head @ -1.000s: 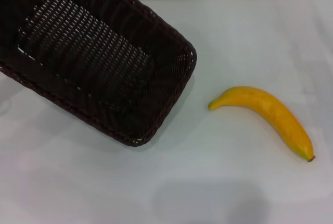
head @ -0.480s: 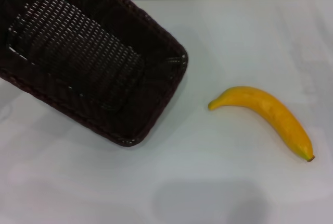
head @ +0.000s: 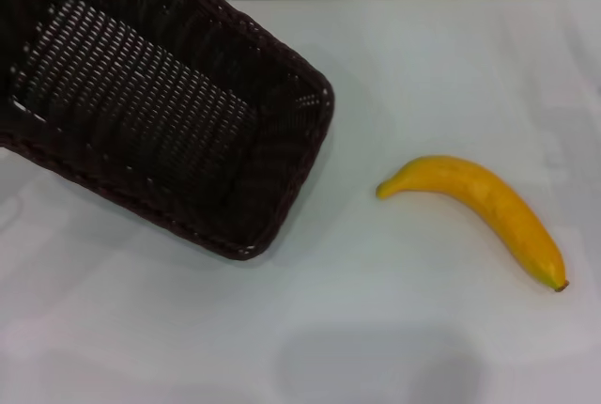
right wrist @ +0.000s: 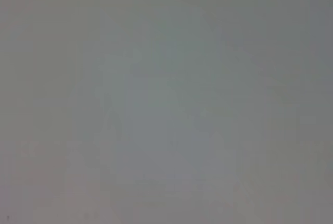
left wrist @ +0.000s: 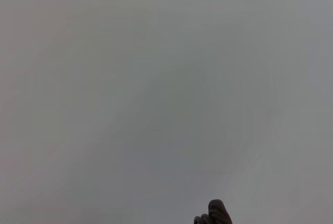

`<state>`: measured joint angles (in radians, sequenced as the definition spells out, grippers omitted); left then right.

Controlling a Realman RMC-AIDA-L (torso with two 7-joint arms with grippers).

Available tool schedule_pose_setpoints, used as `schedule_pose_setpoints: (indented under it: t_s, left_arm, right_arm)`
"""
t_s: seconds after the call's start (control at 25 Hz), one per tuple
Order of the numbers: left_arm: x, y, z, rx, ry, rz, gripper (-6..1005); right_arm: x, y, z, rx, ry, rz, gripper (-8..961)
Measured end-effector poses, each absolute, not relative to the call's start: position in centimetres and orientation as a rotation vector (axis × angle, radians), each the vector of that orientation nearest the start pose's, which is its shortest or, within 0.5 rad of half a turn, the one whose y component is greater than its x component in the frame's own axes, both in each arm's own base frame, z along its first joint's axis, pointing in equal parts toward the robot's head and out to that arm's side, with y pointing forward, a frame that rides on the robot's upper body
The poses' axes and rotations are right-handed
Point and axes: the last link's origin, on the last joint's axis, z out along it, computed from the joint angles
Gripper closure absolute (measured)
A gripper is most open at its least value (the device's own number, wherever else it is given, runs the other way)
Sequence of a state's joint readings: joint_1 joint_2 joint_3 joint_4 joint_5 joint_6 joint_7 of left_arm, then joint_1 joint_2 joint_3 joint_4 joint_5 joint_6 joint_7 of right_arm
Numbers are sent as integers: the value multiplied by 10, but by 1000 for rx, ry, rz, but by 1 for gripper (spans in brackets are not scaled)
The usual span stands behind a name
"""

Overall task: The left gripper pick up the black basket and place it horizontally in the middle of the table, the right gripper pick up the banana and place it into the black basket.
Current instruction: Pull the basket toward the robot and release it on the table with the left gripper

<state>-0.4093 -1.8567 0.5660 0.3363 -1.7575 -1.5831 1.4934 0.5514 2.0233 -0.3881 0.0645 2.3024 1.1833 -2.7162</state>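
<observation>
Dark woven wicker fills the upper left of the head view: the black basket (head: 160,103) is held skewed over the table (head: 376,329), its long sides running diagonally and its open top facing up, with one end cut off by the edge of the view. Neither pincer shows there. The left wrist view gives only blank grey surface and a small dark rounded bit at the edge, possibly part of the basket, but the left gripper is closed on the basket, holding it up. The right wrist view shows nothing but pale grey, and the right gripper's state cannot be told. Yellow and curved, the banana (head: 479,207) lies flat on the table, well apart from the basket, its stem end pointing toward it.
</observation>
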Motion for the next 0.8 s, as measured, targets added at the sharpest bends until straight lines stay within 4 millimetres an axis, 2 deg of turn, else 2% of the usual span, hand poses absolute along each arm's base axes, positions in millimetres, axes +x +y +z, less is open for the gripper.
schedule_pose_setpoints:
  t_s: [0.36, 0.52, 0.8]
  left_arm:
    - [-337, 316, 100, -1746, -1195, -1477, 851]
    - [-344, 307, 81, -1678, -1238, -1459, 900]
    - [-344, 293, 40, -1588, -1300, -1470, 900]
  right_arm:
    - [351, 356, 37, -1364, 742, 837, 84]
    - [352, 355, 37, -1363, 745, 835, 84]
    - [352, 355, 36, -1363, 746, 834, 84]
